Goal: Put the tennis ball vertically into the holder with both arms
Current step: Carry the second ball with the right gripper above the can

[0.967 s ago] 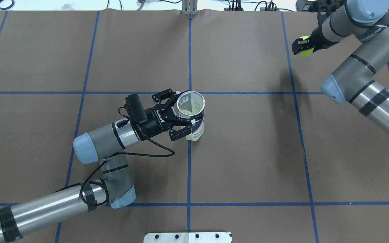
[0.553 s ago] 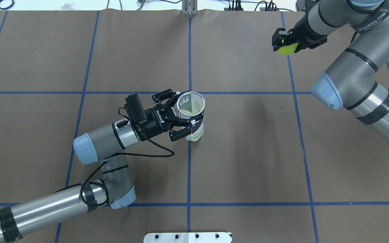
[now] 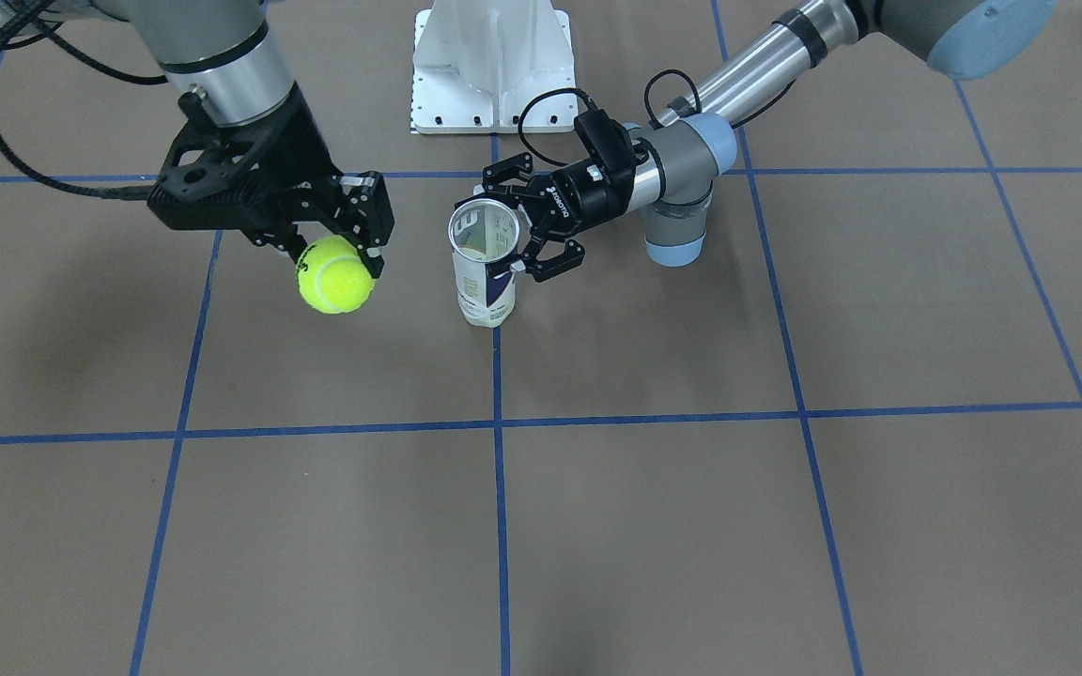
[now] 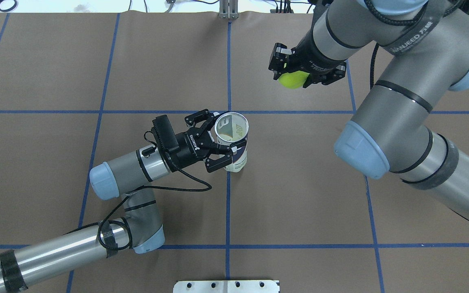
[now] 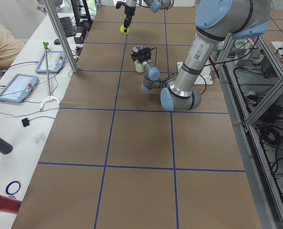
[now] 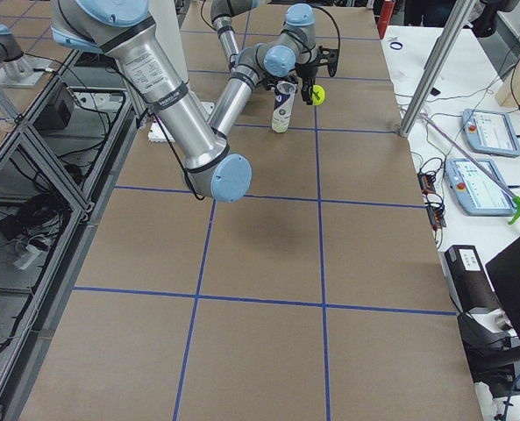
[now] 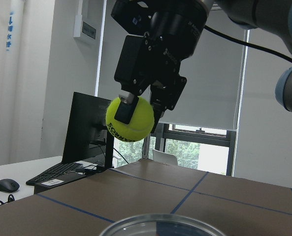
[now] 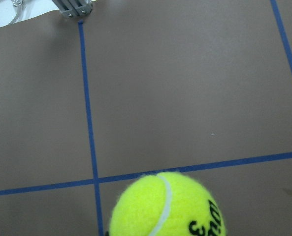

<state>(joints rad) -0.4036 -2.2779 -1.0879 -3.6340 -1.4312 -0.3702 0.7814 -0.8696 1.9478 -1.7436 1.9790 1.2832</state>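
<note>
Nearest the robot, the left gripper (image 4: 220, 139) pinches the clear plastic tennis-ball can with a white and navy label (image 4: 237, 159), jaws pressed on its wall; the can stands upright, mouth open, on the brown table with blue tape lines (image 4: 299, 183); farther out, the right gripper (image 3: 334, 252) clamps the fuzzy yellow-green tennis ball (image 3: 334, 279) in the air, higher than the rim and apart from it.

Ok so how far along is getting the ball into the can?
Done: the left gripper clasps the can upright on the table, and the right gripper has the ball off the table. In hand: the ball hangs beside the can, not over its mouth. Left: line it up above the open mouth, lower it in, release.
</note>
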